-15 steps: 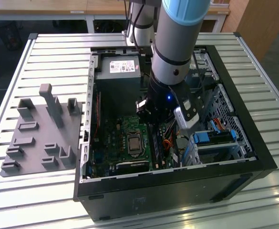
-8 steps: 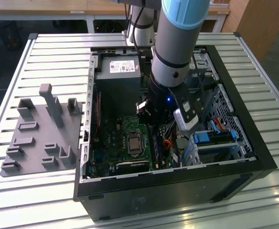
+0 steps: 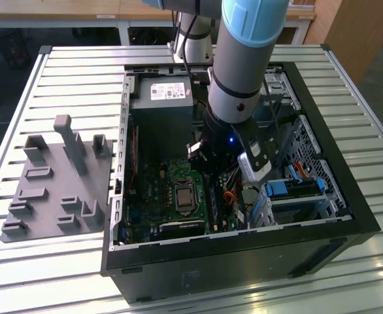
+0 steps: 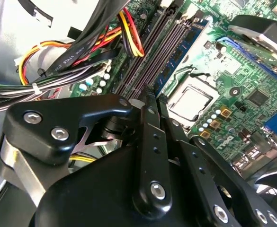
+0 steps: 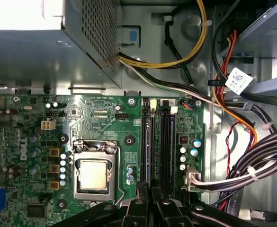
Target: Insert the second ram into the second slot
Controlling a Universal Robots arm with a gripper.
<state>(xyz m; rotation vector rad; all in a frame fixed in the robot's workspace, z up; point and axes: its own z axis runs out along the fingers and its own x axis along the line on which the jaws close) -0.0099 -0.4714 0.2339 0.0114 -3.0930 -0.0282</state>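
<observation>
The second ram (image 4: 183, 49) is a thin blue stick with dark chips. It stands on edge in the slot (image 5: 146, 105) closest to the processor socket (image 5: 93, 174). In the first wrist view the ram (image 5: 147, 146) is a bluish line that runs straight into the narrow gap between my fingers. My gripper (image 4: 155, 98) (image 5: 150, 185) is shut on its top edge, low over the green motherboard. In the exterior view the gripper (image 3: 211, 188) reaches down inside the open computer case, beside the socket (image 3: 181, 196). The neighbouring slots (image 5: 164, 142) look dark.
Bundled black, yellow and red cables (image 5: 233, 156) hang close beside the slots. The power supply box (image 3: 160, 95) fills the case's far end and a drive cage (image 3: 296, 190) its right side. A grey fixture plate (image 3: 54, 183) lies on the slatted table at the exterior view's left.
</observation>
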